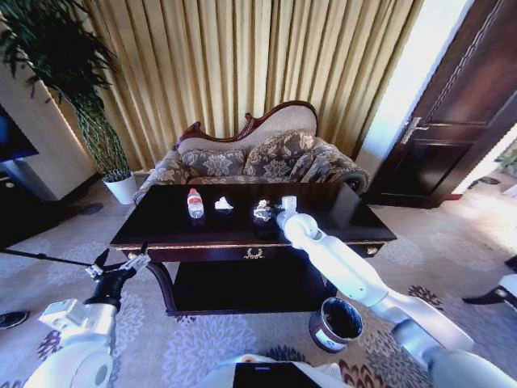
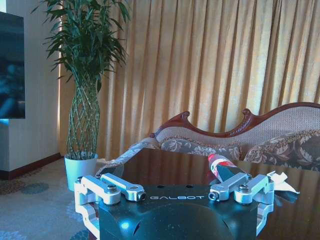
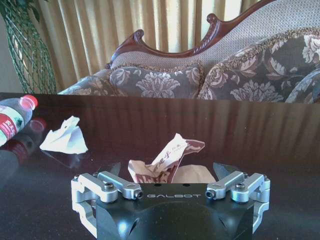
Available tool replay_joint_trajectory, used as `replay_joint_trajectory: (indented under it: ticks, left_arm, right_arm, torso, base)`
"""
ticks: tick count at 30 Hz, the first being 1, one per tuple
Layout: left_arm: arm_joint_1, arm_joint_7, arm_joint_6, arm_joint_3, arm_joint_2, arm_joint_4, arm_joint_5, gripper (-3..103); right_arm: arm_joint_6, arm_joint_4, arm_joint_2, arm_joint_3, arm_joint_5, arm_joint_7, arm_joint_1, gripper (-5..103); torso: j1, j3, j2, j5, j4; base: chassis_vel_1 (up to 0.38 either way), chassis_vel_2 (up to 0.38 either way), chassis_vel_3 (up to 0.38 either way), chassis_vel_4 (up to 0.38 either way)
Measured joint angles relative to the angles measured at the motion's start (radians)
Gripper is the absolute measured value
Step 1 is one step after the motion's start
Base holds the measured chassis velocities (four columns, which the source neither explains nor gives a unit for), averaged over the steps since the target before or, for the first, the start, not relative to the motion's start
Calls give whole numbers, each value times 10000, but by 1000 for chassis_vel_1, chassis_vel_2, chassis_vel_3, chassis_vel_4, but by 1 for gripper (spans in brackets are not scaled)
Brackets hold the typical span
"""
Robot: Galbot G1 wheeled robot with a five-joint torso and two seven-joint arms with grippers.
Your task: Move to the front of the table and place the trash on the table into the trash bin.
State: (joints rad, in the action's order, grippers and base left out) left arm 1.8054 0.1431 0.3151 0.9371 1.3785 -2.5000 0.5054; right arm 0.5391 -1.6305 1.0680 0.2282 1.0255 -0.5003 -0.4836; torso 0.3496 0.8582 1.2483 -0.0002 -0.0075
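Currently robot faces the table (image 1: 161, 230) front-on; right arm reaches over the dark top, right gripper (image 3: 167, 172) spread wide with one finger on each side of a crumpled wrapper (image 3: 167, 157), jaws not closed on it; in head view that wrapper (image 1: 262, 211) lies near the table's middle, just ahead of the wrist; second scrap, white crumpled paper (image 1: 223, 204), lies to its left, apart from it; clear bottle (image 1: 195, 202) with red cap lies left of the paper, cap toward the sofa (image 1: 266, 153); right wrist view shows the same paper (image 3: 64, 136) and bottle (image 3: 12, 120) off to one side on the glossy top; left gripper (image 1: 121, 267) hangs off the table's front left corner, fingers apart, holding nothing; trash bin (image 1: 336, 323) stands on the carpet by the front right of the table, under the right arm; potted plant (image 2: 85, 95) stands in the far left corner.
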Motion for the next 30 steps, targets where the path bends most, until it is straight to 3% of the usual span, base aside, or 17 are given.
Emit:
replay_joint_trajectory:
  ticks: [19, 21, 22, 23, 25, 27, 30]
  left_arm:
    - [-87, -5, -26, 39, -11, 0, 89, 100]
    - [-87, -8, -27, 34, -10, 0, 89, 100]
    - [-87, -8, -27, 34, -10, 0, 89, 100]
    - [-87, -11, -29, 33, -11, 0, 88, 100]
    - [-86, -11, -29, 35, -13, 0, 88, 100]
    - [-81, -14, -32, 37, -14, 0, 86, 100]
    - [-78, -17, -33, 37, -16, 0, 85, 100]
  right_arm:
    - [-1, 442, -23, 51, -294, -67, 43, 99]
    - [-18, 424, -38, 48, -302, -66, 11, 89]
    - [-22, 415, -48, 48, -307, -66, 3, 89]
    - [-35, 383, -87, 48, -319, -66, -12, 79]
    - [-39, 369, -104, 48, -323, -66, -17, 79]
    - [-58, 330, -150, 49, -336, -65, -31, 68]
    - [-69, 313, -170, 49, -342, -65, -36, 62]
  torso:
    - [0, 0, 0, 1, -1]
    - [0, 0, 0, 1, 0]
    - [0, 0, 0, 0, 0]
    - [0, 0, 0, 0, 0]
    - [0, 0, 1, 1, -1]
    - [0, 0, 0, 1, -1]
    - [0, 0, 0, 1, 0]
  base:
    - [0, 0, 0, 0]
    - [0, 0, 0, 0]
    - [0, 0, 0, 0]
    - [0, 0, 0, 0]
    - [0, 0, 0, 0]
    - [0, 0, 0, 0]
    - [0, 0, 0, 0]
